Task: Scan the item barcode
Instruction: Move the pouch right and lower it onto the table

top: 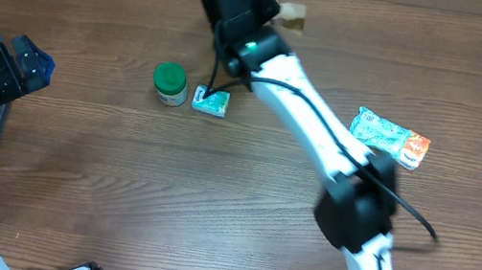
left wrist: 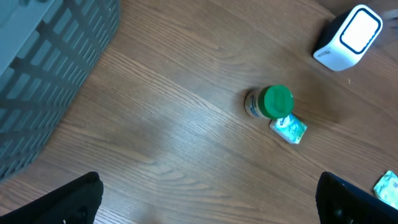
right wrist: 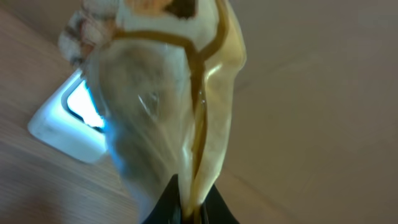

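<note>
The right gripper (right wrist: 189, 210) is pinched tight on a glossy cream-and-tan plastic pouch (right wrist: 161, 106), which sticks out just ahead of its fingers (partly covering the white box-shaped scanner (right wrist: 65, 121) beyond). The left gripper (left wrist: 208, 199) gapes wide, empty.

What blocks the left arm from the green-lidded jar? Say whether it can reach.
Probably yes, nothing blocks it: the left gripper is open and empty, with bare table between it and the green-lidded jar, teal packet beside it.
</note>
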`<state>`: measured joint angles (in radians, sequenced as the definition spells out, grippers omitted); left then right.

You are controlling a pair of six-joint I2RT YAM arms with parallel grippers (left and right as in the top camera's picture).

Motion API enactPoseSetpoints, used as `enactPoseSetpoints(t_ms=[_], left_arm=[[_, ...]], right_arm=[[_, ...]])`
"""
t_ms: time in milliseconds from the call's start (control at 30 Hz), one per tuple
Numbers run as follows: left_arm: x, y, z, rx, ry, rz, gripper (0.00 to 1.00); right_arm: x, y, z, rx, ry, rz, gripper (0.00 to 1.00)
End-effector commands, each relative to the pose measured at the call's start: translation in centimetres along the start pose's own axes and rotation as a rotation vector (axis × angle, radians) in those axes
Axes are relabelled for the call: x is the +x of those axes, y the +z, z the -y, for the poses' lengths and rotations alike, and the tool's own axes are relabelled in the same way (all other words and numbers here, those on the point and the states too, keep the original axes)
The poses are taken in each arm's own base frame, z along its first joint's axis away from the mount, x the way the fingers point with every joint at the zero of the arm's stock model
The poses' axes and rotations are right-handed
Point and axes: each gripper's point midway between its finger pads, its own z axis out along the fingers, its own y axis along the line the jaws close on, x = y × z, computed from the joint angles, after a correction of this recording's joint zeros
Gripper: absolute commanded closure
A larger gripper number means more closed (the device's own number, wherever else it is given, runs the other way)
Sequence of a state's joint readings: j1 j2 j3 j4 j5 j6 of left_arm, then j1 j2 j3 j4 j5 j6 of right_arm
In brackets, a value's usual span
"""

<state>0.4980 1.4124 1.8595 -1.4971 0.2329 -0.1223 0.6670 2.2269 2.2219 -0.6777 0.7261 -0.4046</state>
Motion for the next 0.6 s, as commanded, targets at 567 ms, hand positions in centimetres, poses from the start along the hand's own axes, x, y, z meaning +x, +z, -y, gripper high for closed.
enactPoseSetpoints(t_ms=[567], left_arm=[[-0.3, -0.3, 0.2, 0.011, 0.023, 0.012, 0.00]], right_arm=[[21.1, -14.3, 22.0, 0.001, 1.110, -0.641, 0.96]])
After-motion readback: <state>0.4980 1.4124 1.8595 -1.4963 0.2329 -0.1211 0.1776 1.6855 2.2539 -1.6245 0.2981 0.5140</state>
